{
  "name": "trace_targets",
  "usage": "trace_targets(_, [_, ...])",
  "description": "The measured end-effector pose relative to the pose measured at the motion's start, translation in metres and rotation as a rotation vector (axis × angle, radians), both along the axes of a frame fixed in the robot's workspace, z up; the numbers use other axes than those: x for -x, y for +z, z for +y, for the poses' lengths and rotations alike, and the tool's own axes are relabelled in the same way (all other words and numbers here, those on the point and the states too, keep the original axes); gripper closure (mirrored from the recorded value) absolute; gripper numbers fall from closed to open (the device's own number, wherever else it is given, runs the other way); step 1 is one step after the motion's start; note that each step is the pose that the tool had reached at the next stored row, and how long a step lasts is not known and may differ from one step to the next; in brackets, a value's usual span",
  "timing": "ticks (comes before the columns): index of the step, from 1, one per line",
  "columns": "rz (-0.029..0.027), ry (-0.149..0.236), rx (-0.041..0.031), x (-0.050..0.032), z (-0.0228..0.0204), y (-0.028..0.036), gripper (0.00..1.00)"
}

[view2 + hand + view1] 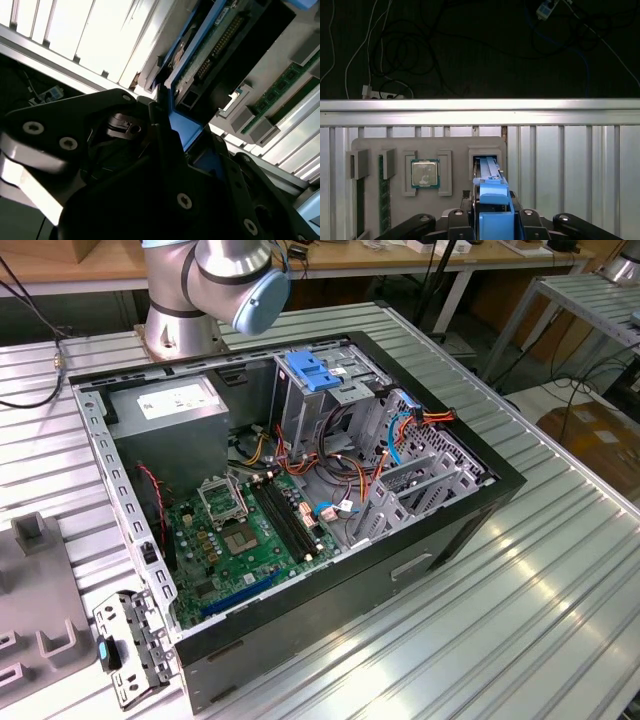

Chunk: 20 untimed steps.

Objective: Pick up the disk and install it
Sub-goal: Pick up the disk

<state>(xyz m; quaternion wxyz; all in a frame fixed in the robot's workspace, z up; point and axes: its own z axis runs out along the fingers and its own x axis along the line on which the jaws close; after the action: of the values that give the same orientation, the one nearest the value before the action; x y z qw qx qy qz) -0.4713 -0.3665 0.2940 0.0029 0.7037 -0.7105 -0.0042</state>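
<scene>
One disk (488, 170), gripped edge-on by tool (493, 216), seemingly clenched on its blue rail (494, 196); long axis straight ahead of tool, far end in tray (460, 144) slot.

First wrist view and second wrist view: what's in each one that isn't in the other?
The first wrist view has a square chip sitting in a grey tray, plus tangled cables on the dark floor past the table. The second wrist view has the green circuit board on the flat side of the disk. Both have the gripper, shut on the disk's blue frame, and the ribbed metal table.
</scene>
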Motion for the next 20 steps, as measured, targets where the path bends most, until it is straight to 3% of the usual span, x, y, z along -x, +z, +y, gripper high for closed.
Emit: trace_targets(20, [-0.0001,0.0,0.0004,0.0,0.0,0.0004,0.63])
